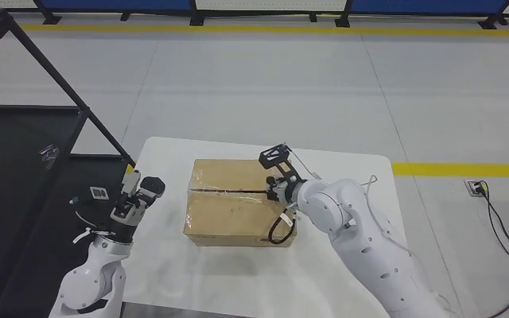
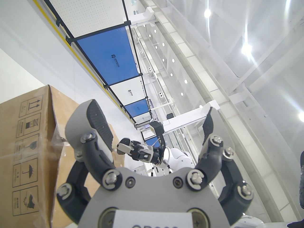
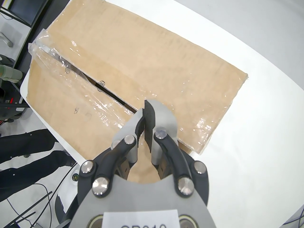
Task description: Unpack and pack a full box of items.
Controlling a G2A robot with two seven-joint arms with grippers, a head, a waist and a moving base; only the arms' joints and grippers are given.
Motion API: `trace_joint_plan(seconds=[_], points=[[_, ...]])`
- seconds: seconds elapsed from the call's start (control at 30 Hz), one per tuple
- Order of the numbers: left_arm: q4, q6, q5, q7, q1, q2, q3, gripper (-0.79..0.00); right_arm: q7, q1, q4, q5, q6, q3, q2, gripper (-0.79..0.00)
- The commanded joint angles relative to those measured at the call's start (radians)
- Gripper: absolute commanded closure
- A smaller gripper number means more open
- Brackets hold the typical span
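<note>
One box (image 3: 142, 55), right gripper (image 3: 145, 112) closed at its edge

Bright, even overhead light fills the hall. In the left wrist view, round ceiling lamps (image 2: 247, 48) flare into white bursts, with streaks across the pale roof. On the white table (image 1: 171, 167), the cardboard box (image 1: 238, 199) casts only a faint, soft shadow along its near side. Clear tape (image 3: 102, 105) across the lid catches the lamps in patchy glints. Both wrist views bend straight lines, so the table's edge and the yellow floor line (image 2: 40, 7) curve.
</note>
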State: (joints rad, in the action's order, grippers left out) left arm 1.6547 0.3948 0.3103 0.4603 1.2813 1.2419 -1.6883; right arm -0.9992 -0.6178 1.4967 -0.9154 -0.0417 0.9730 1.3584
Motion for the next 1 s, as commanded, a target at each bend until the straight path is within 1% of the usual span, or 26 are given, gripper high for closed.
trace_joint_plan(seconds=[0.0, 0.27, 0.47, 0.57, 0.77, 0.97], points=[[-0.001, -0.007, -0.004, 0.006, -0.004, -0.001, 0.005, -0.785, 0.042, -0.013, 0.014, -0.012, 0.005, 0.008, -0.002, 0.0], [-0.016, -0.036, -0.018, 0.015, -0.039, -0.003, 0.036, -0.785, 0.257, -0.101, 0.112, -0.08, 0.032, 0.052, -0.011, 0.0], [-0.037, -0.064, -0.025, 0.014, -0.071, -0.004, 0.056, -0.785, 0.423, -0.162, 0.178, -0.115, 0.074, 0.072, -0.015, 0.0], [-0.056, -0.086, -0.022, 0.031, -0.092, -0.005, 0.069, -0.785, 0.519, -0.19, 0.205, -0.13, 0.095, 0.078, -0.016, 0.0], [-0.109, -0.128, -0.028, 0.08, -0.145, -0.008, 0.107, -0.785, 0.671, -0.221, 0.2, -0.157, 0.134, 0.078, -0.013, 0.0], [-0.161, -0.142, -0.029, 0.098, -0.185, -0.007, 0.144, -0.785, 0.742, -0.226, 0.171, -0.154, 0.175, 0.074, -0.008, 0.0]])
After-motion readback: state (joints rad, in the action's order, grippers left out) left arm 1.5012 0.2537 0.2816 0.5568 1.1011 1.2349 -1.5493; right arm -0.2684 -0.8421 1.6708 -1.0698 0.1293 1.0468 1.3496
